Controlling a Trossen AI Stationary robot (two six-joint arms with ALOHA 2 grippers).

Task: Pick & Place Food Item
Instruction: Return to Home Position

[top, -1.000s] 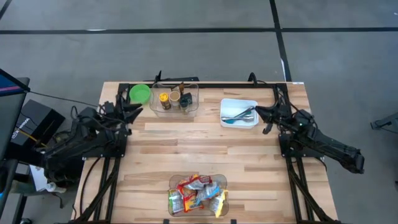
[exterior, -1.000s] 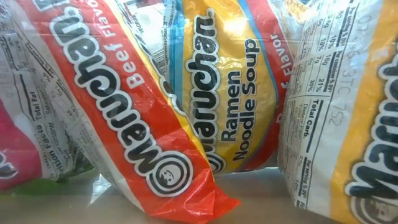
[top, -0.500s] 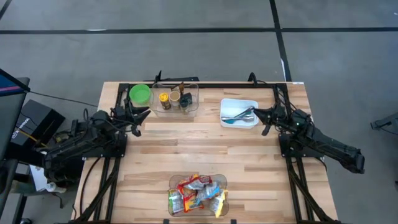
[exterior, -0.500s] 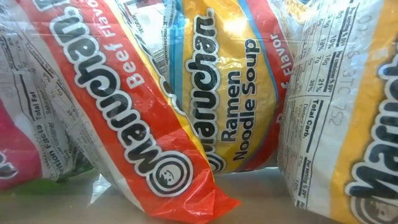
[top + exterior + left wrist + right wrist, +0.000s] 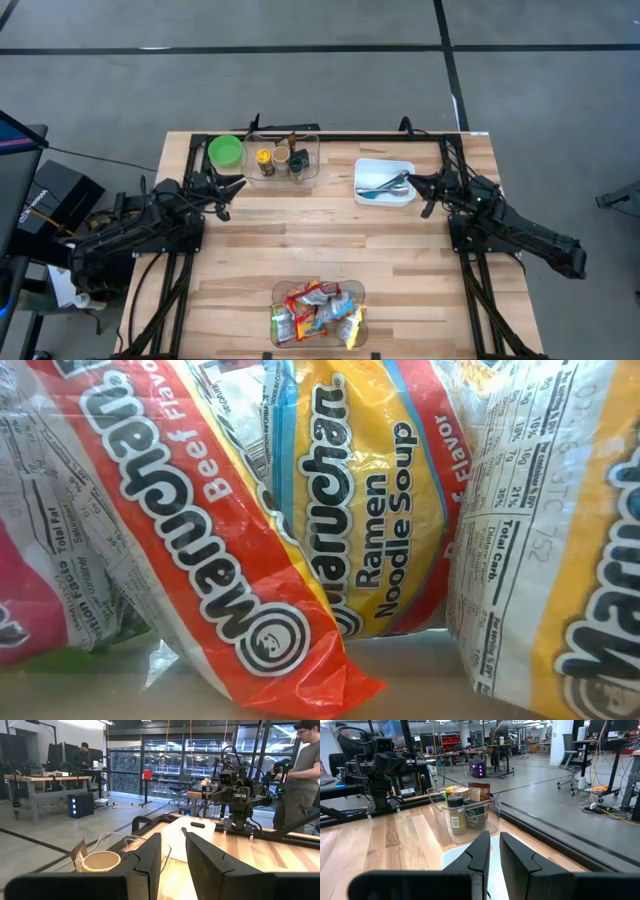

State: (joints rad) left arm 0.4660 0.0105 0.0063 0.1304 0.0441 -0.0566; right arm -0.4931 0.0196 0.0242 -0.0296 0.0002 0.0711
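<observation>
The food items, several ramen packets (image 5: 318,315), lie heaped in a clear bin (image 5: 282,290) at the table's near edge. The low view is filled by them: an orange packet (image 5: 200,560), a yellow one (image 5: 370,510) and another (image 5: 540,560). My left gripper (image 5: 232,187) (image 5: 173,851) hangs well above the table top at the table's left side, level, its fingers a narrow gap apart with nothing between them. My right gripper (image 5: 415,185) (image 5: 495,847) rests at the table's right side beside the white tray (image 5: 385,170), shut and empty.
At the far edge stand a green bowl (image 5: 225,152), a clear bin of jars (image 5: 282,160) (image 5: 465,810) and the white tray with utensils (image 5: 192,832). Bare wood lies between these and the ramen bin. A person (image 5: 300,775) stands beyond the table.
My left gripper has come down and reached a little toward the table's right, still well above the table top near the green bowl. Nothing on the table has moved.
</observation>
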